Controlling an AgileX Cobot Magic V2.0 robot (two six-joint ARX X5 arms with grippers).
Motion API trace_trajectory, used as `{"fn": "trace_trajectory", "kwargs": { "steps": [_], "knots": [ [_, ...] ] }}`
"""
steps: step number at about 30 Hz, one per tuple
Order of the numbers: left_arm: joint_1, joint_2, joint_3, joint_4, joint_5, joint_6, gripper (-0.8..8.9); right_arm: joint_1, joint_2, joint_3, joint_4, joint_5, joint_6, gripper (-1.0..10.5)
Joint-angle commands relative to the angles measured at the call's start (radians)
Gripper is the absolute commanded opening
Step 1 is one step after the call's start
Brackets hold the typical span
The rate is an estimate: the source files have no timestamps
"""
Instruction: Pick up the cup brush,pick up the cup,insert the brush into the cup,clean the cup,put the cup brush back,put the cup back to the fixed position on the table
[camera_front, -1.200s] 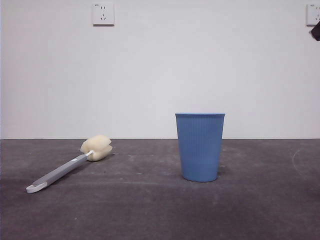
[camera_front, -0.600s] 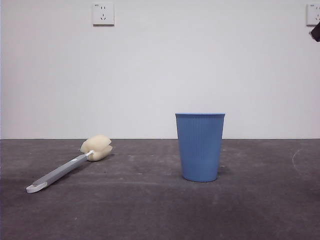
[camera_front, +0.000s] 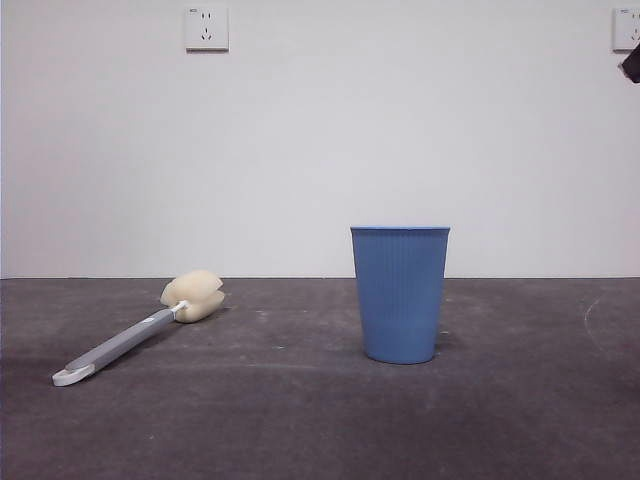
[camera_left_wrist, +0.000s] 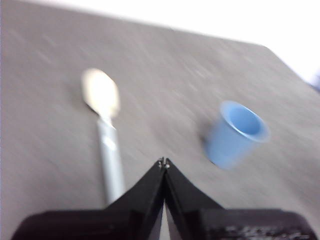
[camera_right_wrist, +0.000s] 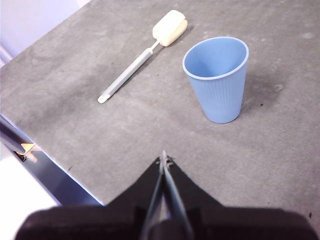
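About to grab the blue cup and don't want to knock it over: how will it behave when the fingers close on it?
The cup looks like thin ribbed plastic and shows empty in the right wrist view, so it is probably light and may flex if squeezed. Tall with a narrower base, it could tip if nudged near the rim. The ribs may help grip.

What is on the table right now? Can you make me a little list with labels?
cup brush: lying flat on the table, yellow sponge head farther back
cup: blue, standing upright, empty, apart from the brush
left gripper: shut, above the table, holding nothing
right gripper: shut, above the table, holding nothing
wall: two white sockets
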Motion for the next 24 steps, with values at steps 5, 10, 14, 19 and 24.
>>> {"fn": "trace_trajectory", "kwargs": {
  "steps": [5,10,14,19,24],
  "knots": [
    [0.034,-0.012,-0.011,0.166,-0.114,0.445,-0.04,0.003,0.000,0.003,0.004,0.003,0.010,0.0],
    [0.211,-0.085,-0.150,0.375,0.067,0.550,-0.04,0.003,-0.001,0.003,0.003,0.006,0.010,0.0],
    [0.357,-0.173,-0.336,0.572,0.216,0.546,-0.04,0.003,0.000,0.003,0.003,0.005,0.010,0.0],
    [0.429,-0.268,-0.480,0.589,0.226,0.515,-0.04,0.003,0.000,0.003,0.002,0.005,0.010,0.0],
    [0.461,-0.348,-0.575,0.555,0.220,0.510,-0.04,0.003,-0.001,0.003,0.002,0.006,0.010,0.0]
  ]
}}
